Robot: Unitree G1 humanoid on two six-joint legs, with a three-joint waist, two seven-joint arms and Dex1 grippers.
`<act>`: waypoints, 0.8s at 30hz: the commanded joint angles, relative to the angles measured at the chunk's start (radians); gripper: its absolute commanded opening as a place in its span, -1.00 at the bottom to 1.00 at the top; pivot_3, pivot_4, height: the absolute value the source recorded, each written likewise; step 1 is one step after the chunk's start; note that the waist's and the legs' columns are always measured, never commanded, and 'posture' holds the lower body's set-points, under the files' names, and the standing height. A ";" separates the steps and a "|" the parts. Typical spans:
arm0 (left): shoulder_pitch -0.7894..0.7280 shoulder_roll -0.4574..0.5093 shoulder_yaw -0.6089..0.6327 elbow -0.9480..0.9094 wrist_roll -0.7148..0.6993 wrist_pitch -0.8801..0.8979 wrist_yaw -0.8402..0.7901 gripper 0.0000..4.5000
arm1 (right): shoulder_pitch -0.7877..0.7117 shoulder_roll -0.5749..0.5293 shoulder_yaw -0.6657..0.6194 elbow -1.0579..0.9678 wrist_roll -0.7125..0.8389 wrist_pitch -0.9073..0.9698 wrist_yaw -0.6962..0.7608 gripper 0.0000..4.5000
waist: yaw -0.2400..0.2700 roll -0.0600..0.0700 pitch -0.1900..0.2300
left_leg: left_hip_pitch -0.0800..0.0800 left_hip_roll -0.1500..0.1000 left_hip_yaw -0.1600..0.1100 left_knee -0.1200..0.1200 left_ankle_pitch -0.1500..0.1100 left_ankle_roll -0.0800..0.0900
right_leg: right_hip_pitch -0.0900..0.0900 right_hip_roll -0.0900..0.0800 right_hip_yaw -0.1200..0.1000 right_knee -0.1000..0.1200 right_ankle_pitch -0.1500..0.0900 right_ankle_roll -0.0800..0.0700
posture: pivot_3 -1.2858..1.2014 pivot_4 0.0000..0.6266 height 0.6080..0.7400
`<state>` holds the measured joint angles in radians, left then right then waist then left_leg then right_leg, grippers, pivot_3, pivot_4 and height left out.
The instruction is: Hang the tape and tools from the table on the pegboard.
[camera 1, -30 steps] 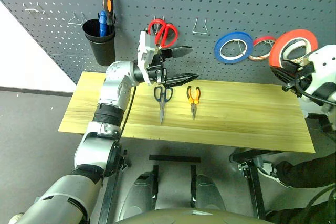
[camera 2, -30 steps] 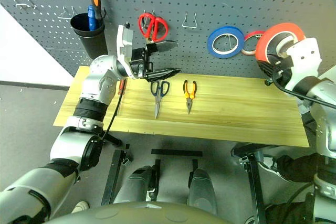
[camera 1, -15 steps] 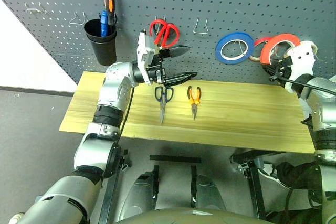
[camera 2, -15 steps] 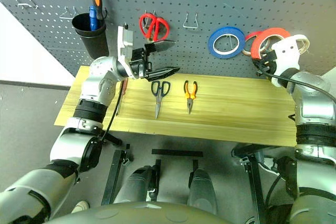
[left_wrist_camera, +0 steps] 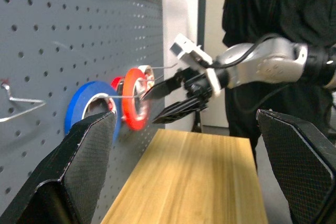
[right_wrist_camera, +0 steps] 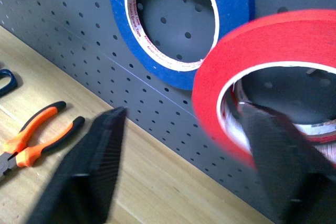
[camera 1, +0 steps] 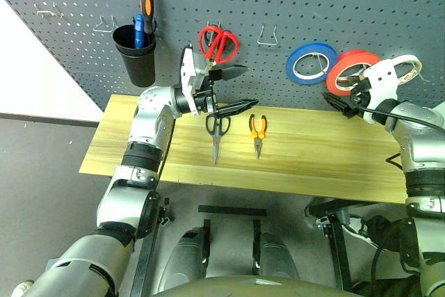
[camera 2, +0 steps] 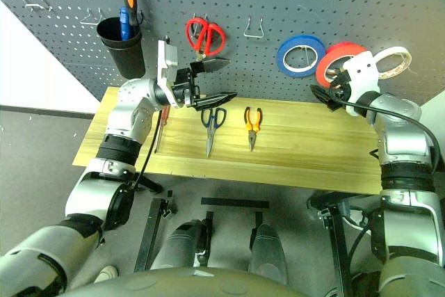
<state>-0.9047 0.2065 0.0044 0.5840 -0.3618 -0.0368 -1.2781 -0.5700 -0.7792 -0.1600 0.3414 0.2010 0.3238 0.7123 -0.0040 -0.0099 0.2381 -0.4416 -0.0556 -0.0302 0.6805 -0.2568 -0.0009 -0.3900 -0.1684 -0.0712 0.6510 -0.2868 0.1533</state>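
Head views: the wide red-orange tape [camera 1: 351,71] is seen against the pegboard [camera 1: 334,5], just beside the blue roll [camera 1: 310,62]. The right hand [camera 2: 327,92] is held just before the tape, fingers spread, nothing gripped. The dark-handled scissors [camera 1: 216,133] and pliers [camera 1: 257,132] are laid on the table [camera 1: 320,161]. The left hand [camera 1: 236,88] is held above the scissors, jaws wide, empty.

Left wrist view: the tape [left_wrist_camera: 135,103] is seen hung on a wire hook, the right hand [left_wrist_camera: 170,99] close by it.

Right wrist view: the tape [right_wrist_camera: 231,61] is shown between parted fingers [right_wrist_camera: 92,166]; pliers [right_wrist_camera: 31,137] are on the table.
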 commanded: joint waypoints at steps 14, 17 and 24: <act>0.129 0.112 -0.054 0.008 0.123 -0.034 0.032 1.00 | 0.252 0.081 -0.200 -0.731 0.367 0.833 -0.205 0.95 | 0.010 0.001 -0.016 | 0.003 0.001 -0.002 0.002 0.000 0.000 | 0.001 0.001 0.003 0.000 0.000 0.000 | 0.04 -0.52 1.00; 0.132 0.124 -0.057 0.043 0.143 -0.054 0.044 1.00 | 0.212 0.133 -0.157 -0.710 0.352 0.884 -0.268 0.95 | 0.016 0.001 -0.017 | 0.003 0.000 -0.002 0.002 0.000 0.001 | 0.001 0.001 0.004 0.001 0.000 0.000 | 0.04 -0.50 1.00; 0.119 0.136 -0.081 0.174 0.216 -0.121 0.077 1.00 | 0.006 0.249 -0.049 -0.423 0.265 0.901 -0.389 0.95 | 0.007 0.000 -0.016 | 0.004 -0.001 0.000 0.003 -0.001 0.002 | 0.000 0.000 0.006 0.004 0.000 0.000 | 0.07 -0.32 1.00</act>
<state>-0.7708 0.3422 -0.0673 0.7395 -0.1638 -0.1336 -1.2141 -0.5248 -0.5396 -0.2177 -0.1412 0.4862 1.2300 0.3397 0.0031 -0.0094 0.2216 -0.4376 -0.0561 -0.0304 0.6831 -0.2581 0.0014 -0.3900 -0.1679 -0.0652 0.6558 -0.2866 0.1533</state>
